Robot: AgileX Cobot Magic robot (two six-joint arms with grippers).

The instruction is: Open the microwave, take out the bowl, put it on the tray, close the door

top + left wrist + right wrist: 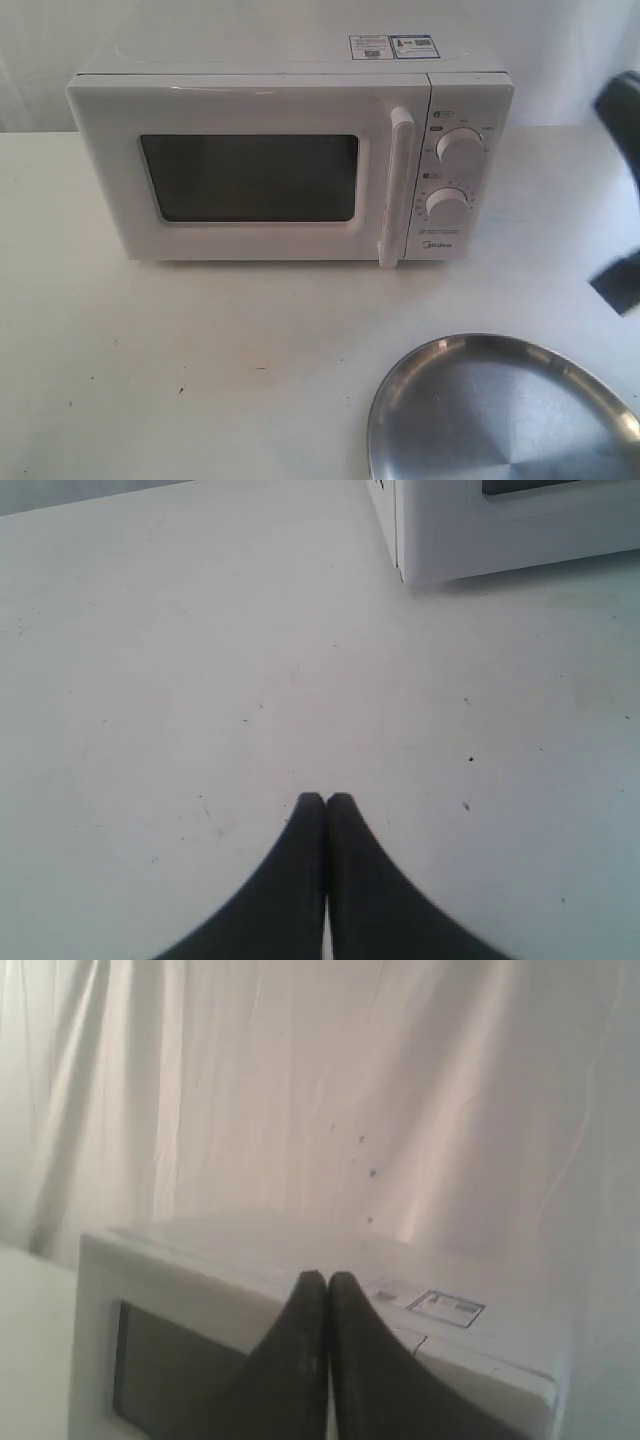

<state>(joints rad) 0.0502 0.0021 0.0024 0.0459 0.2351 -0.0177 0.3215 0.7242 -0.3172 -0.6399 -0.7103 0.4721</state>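
The white microwave (pixel 290 160) stands at the back of the table, its door (pixel 250 180) closed, with the dark window and the tall white handle (pixel 395 190) facing me. No bowl shows in any view. The steel tray (pixel 500 415) lies at the front right, bare. My left gripper (pixel 326 798) is shut on nothing, well above the table in front of the microwave's lower corner (pixel 410 540). My right gripper (pixel 327 1276) is shut on nothing too, raised at the height of the microwave's top (pixel 330 1250). A dark part of the right arm (pixel 625 200) shows at the right edge.
Two round knobs (pixel 460 152) sit on the microwave's right panel, and stickers (pixel 392 46) lie on its top. A white curtain (pixel 320 1080) hangs behind. Bare white tabletop (pixel 200 350) stretches in front of the microwave.
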